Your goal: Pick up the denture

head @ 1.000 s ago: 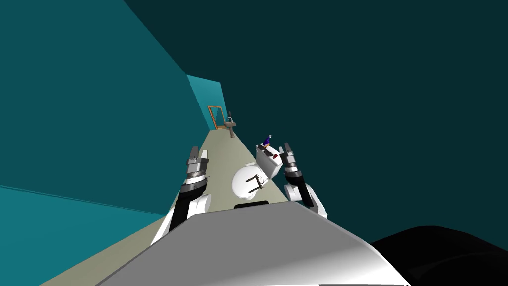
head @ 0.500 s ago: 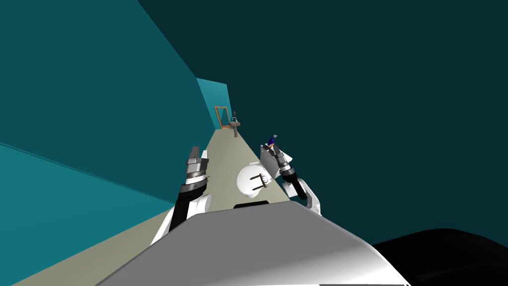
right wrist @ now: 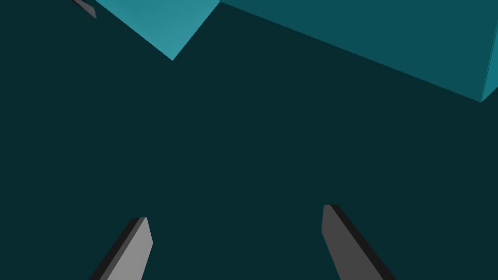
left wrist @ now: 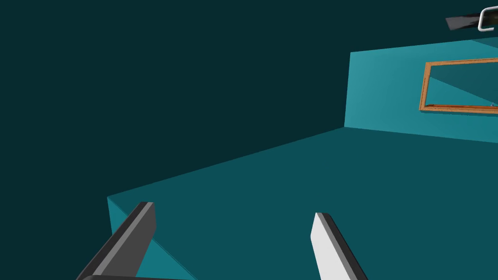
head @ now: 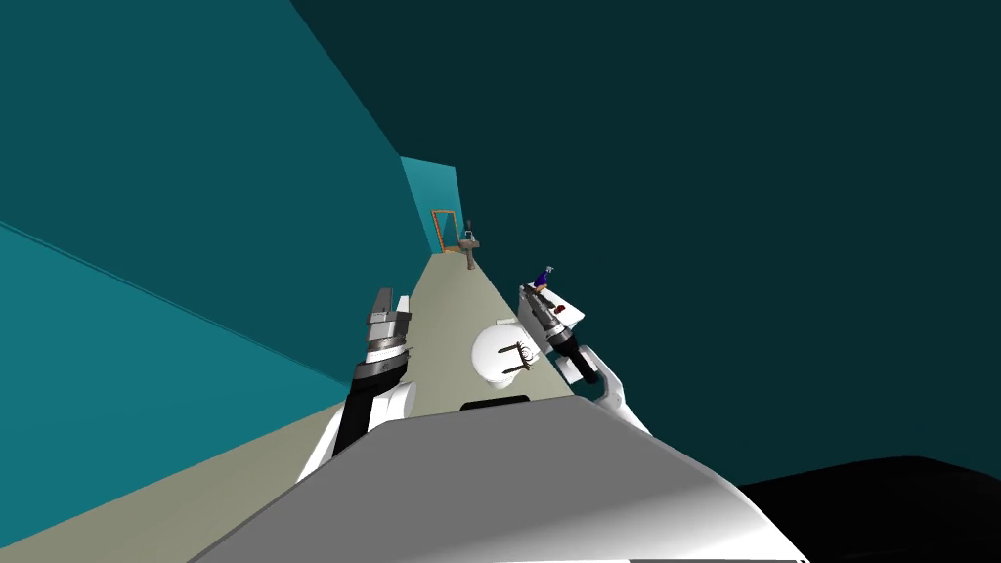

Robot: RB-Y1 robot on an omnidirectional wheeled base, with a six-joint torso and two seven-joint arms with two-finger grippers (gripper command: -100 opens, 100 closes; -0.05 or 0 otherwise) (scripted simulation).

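Note:
The denture [head: 560, 309] is a small dark red thing on top of the white toilet tank [head: 572, 315], just ahead of me in the head view. My right gripper [head: 529, 293] reaches forward over the tank's near left side, a little left of the denture; its fingers [right wrist: 136, 248] stand open with nothing between them, pointing at a dark wall. My left gripper [head: 391, 301] is raised on the left, apart from the toilet, and its fingers [left wrist: 326, 243] are open and empty.
A blue bottle [head: 541, 281] stands at the tank's far end. The round white toilet lid [head: 494, 352] carries a dark comb-like thing [head: 518, 358]. Teal walls close in a narrow beige floor [head: 455, 293]; a pedestal sink [head: 471, 252] and an orange frame [head: 445, 230] lie far ahead. There is a black area [head: 880, 508] at the lower right.
My view has turned, so the room slid rightward. My right arm swung from the tank's right side across to over its left part. The left arm held still.

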